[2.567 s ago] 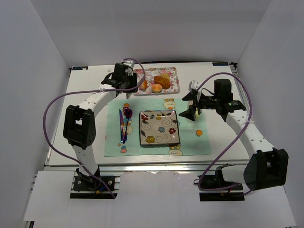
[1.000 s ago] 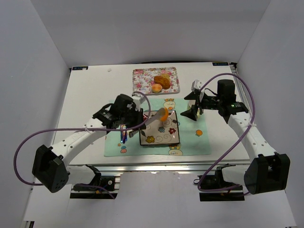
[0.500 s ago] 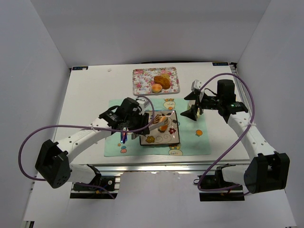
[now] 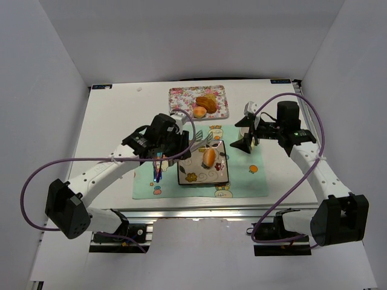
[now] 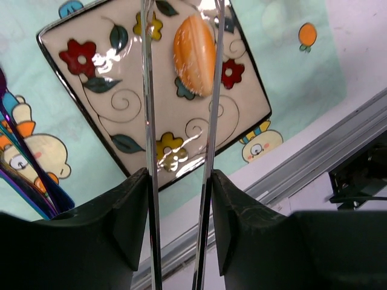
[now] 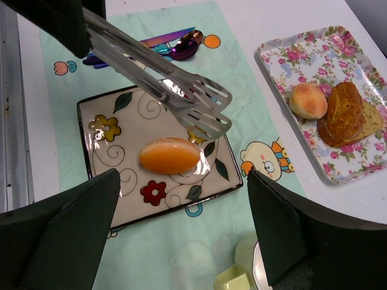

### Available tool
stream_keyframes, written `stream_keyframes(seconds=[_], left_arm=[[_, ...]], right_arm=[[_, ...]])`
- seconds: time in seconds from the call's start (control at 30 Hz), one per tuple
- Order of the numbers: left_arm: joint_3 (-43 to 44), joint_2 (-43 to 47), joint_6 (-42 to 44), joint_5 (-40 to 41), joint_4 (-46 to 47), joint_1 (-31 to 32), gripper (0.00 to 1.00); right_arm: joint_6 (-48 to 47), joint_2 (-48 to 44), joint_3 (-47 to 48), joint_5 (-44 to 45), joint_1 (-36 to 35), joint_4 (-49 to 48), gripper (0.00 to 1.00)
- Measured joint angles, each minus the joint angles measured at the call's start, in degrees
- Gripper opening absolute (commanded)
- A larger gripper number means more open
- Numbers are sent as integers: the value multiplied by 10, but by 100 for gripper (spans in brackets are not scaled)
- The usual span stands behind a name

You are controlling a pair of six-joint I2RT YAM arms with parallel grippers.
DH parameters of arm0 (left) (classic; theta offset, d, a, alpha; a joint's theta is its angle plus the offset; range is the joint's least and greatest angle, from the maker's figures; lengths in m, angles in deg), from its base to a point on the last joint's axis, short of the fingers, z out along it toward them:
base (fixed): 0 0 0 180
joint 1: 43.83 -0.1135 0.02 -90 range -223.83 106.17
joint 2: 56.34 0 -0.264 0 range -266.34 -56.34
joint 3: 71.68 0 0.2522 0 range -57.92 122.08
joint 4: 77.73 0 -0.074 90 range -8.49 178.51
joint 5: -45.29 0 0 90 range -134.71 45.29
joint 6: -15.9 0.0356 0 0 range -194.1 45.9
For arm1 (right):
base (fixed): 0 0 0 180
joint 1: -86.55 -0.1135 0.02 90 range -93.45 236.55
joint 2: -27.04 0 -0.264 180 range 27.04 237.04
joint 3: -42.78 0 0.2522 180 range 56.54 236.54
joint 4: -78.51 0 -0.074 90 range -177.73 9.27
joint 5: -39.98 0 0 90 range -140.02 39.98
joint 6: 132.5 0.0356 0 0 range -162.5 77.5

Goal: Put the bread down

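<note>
One oval bread roll (image 4: 208,157) lies loose on the square flowered plate (image 4: 192,174), in its far-right part. Left gripper (image 4: 171,144), at the plate's far-left corner, has its fingers clamped on metal tongs (image 4: 198,144). The tong blades stand partly apart and hang over the plate's far edge, near the roll with a gap showing. Right gripper (image 4: 243,134) is off the plate's right side, fingers spread wide with nothing between them. Floral tray (image 4: 180,96) with more bread sits beyond the plate. Purple cutlery (image 4: 157,162) lies just left of the plate. Green mat (image 4: 242,181) lies under the plate.
</note>
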Motion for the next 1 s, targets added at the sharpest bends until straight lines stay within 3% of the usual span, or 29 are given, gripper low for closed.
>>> stream_keyframes(seconds=[0.2, 0.27, 0.4, 0.47, 0.6, 0.87, 1.0], left_arm=[[37, -34, -21, -20, 27, -70, 25], [65, -64, -44, -26, 41, -116, 22], [183, -179, -93, -19, 63, -173, 23], [249, -241, -124, -18, 68, -179, 33], [326, -337, -185, -32, 71, -186, 36], [311, -395, -292, -87, 106, -224, 51], [290, -393, -326, -109, 160, -242, 52]], right_arm=[[0, 0, 0, -2, 0, 0, 89], [0, 0, 0, -3, 0, 0, 89], [0, 0, 0, -5, 0, -1, 89], [1, 0, 0, -5, 0, -5, 89], [5, 0, -6, -7, 0, -21, 90], [13, -1, -28, -7, 0, -31, 89], [14, -1, -28, -7, 0, -36, 90]])
